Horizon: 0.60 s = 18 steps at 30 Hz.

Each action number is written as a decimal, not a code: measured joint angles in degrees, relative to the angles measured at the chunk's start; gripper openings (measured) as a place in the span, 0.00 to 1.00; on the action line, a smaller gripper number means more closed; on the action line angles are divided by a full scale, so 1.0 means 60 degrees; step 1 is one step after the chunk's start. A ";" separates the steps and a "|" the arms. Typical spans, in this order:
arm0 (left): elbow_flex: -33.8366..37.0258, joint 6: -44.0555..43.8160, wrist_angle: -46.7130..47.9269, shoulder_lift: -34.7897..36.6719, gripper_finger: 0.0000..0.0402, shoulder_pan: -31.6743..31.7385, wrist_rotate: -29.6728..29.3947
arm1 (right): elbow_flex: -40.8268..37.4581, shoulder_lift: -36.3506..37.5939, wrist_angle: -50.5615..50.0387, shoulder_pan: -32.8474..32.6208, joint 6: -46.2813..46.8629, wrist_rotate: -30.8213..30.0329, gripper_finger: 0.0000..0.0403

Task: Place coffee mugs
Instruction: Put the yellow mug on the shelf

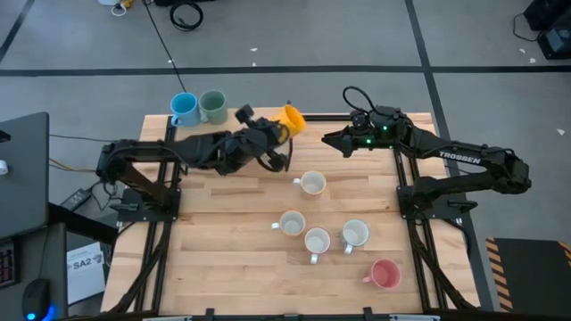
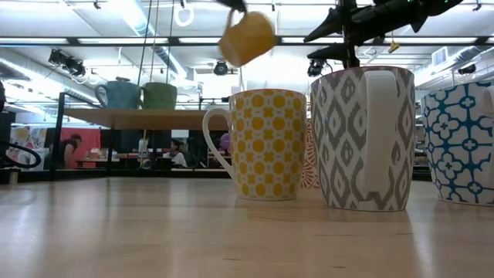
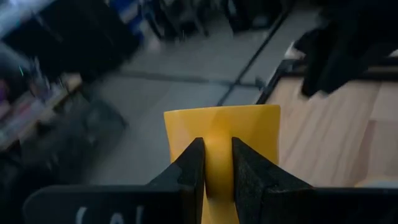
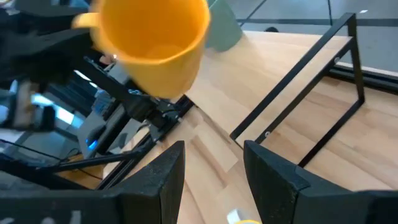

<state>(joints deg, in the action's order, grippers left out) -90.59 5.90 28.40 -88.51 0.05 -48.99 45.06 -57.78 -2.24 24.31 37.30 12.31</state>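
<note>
Overhead, left tool (image 1: 284, 134) clenches orange-yellow mug (image 1: 292, 118); right tool (image 1: 332, 141) released nearby; blue mug (image 1: 184, 108) on shelf.

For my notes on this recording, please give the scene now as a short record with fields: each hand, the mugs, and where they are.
left hand: shut on the orange-yellow mug, held in the air near the table's far edge
right hand: open, empty, beside that mug
shelf: blue mug and green mug, side by side
table: four white mugs, pink mug nearest the front edge
</note>
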 joint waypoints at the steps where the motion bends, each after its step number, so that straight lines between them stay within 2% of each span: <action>1: 0.0000 -0.0240 0.0325 0.0050 0.15 0.0108 -0.0073 | 0.0000 0.0000 0.0003 -0.0003 0.0000 0.0008 0.42; 11: 0.0007 -0.1669 0.1895 0.0233 0.15 0.0671 -0.0676 | 0.0000 -0.0022 0.0001 -0.0018 0.0000 0.0150 0.42; 14: 0.0325 -0.1852 0.1614 0.0237 0.15 0.0675 -0.0700 | 0.0000 -0.0022 0.0003 -0.0028 0.0000 0.0150 0.42; 18: 0.1331 -0.1874 0.0806 0.0463 0.15 0.0675 -0.0697 | 0.0000 -0.0022 0.0003 -0.0028 0.0000 0.0179 0.42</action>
<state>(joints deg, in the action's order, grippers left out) -82.60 -5.35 33.24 -85.73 4.10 -53.17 45.06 -57.91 -2.22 24.14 37.30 13.39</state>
